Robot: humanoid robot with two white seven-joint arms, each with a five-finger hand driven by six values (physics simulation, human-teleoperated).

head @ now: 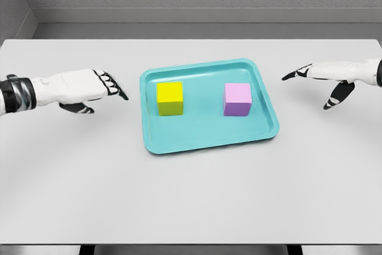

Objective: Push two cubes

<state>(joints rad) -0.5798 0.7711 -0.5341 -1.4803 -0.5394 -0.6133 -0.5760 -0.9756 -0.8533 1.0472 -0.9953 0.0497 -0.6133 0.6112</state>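
Note:
A yellow cube [170,98] and a pink cube [237,99] sit apart on a teal tray [209,138] at the table's middle. My left hand [110,85] hovers left of the tray, fingers stretched flat toward the yellow cube, a short gap from the tray's rim. To the right of the tray my right hand [304,73] is held out flat with its fingertips pointing at the pink cube's side, farther from the rim. Neither hand touches a cube or holds anything.
The tray rests on a white table [191,207] with a grey wall behind. The tray's raised rim stands between each hand and its nearer cube.

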